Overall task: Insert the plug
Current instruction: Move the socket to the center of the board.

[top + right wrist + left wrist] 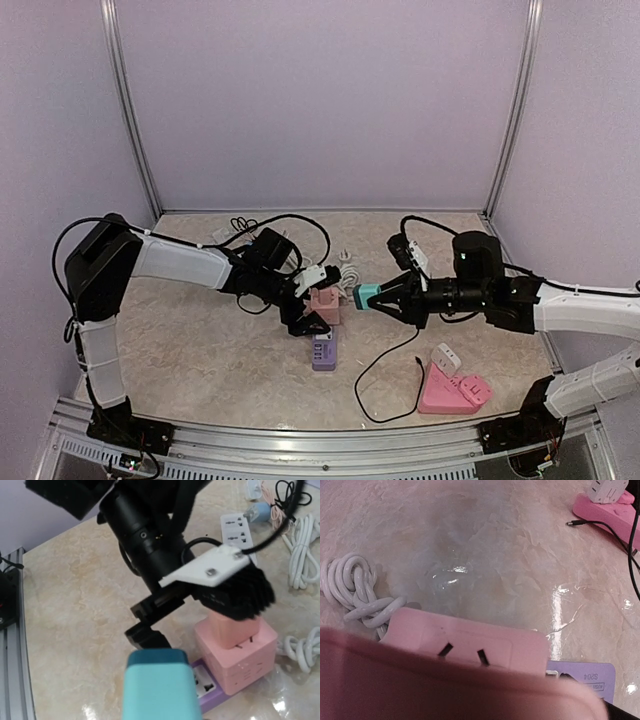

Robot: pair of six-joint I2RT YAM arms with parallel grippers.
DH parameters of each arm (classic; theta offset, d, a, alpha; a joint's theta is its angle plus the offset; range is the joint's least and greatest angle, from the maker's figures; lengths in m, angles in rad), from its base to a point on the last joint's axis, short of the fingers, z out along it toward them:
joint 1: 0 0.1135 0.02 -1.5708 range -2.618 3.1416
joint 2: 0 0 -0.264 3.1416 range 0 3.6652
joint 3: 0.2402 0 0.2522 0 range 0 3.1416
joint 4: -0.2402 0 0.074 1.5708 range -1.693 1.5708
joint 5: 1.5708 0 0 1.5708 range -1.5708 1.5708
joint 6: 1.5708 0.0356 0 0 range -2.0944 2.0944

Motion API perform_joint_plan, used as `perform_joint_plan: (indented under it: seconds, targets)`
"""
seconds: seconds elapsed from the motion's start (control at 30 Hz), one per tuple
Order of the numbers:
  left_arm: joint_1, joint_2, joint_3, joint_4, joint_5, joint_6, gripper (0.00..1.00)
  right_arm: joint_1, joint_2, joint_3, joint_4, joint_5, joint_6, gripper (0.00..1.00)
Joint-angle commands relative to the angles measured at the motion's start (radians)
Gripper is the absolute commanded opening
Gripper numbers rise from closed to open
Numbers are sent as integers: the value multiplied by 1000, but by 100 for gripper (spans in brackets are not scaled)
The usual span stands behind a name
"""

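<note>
My left gripper point(306, 297) is wide open by a small pink plug point(231, 629) that sits on the top face of the pink cube socket point(250, 659). The plug's prongs are hidden. In the left wrist view the plug is a pink blur point(445, 690) over the cube's face point(485, 645), which shows two slanted slots. My right gripper point(388, 296) is shut on a teal plug point(157, 687), held level just right of the cube point(326, 304). Its fingers are hidden behind the plug in the right wrist view.
A purple power strip point(324, 352) lies against the cube's near side. A pink wedge stand point(455, 388) with a white adapter sits at the near right, with a loose black cable point(385, 365) beside it. A white power strip point(237, 527) and coiled white cables point(355, 590) lie behind.
</note>
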Motion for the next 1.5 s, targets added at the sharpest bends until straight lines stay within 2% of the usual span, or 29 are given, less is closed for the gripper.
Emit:
perform_joint_plan:
  seconds: [0.0,0.13,0.23,0.3,0.43,0.63,0.73,0.83,0.97,1.07,1.17,1.3,1.37,1.43,1.47]
  targets:
    - [21,-93,-128,262,168,-120,99,-10,-2,-45,52,-3,-23,0]
    - [27,-86,-241,582,249,-297,99,-25,65,-57,110,-38,-56,0]
    - [29,-60,-373,960,313,-348,99,-69,120,-43,140,-113,-63,0]
    - [29,-35,-421,1100,321,-368,99,-110,151,-35,160,-156,-65,0]
    - [24,10,-442,1162,306,-346,99,-148,193,-2,137,-203,-124,0]
    - [0,88,-426,1211,313,-334,97,-179,184,-56,188,-243,-166,0]
    - [-8,122,-433,1226,316,-350,92,-200,184,-81,198,-257,-153,0]
    - [-7,138,-452,1240,331,-325,88,-231,192,-90,200,-292,-65,0]
    - [0,155,-421,1246,302,-285,72,-280,219,-71,178,-335,126,0]
    - [5,160,-420,1253,356,-247,62,-296,270,-46,171,-397,320,0]
    - [15,160,-428,1216,387,-209,51,-298,292,-29,104,-400,431,0]
    - [22,144,-448,1206,421,-170,26,-308,301,-23,84,-383,596,0]
    - [25,129,-472,1229,430,-140,13,-313,324,-45,164,-404,758,0]
    - [26,119,-498,1261,422,-102,0,-313,348,-102,353,-445,953,0]
    - [26,115,-507,1278,410,-91,0,-313,356,-131,450,-447,1032,0]
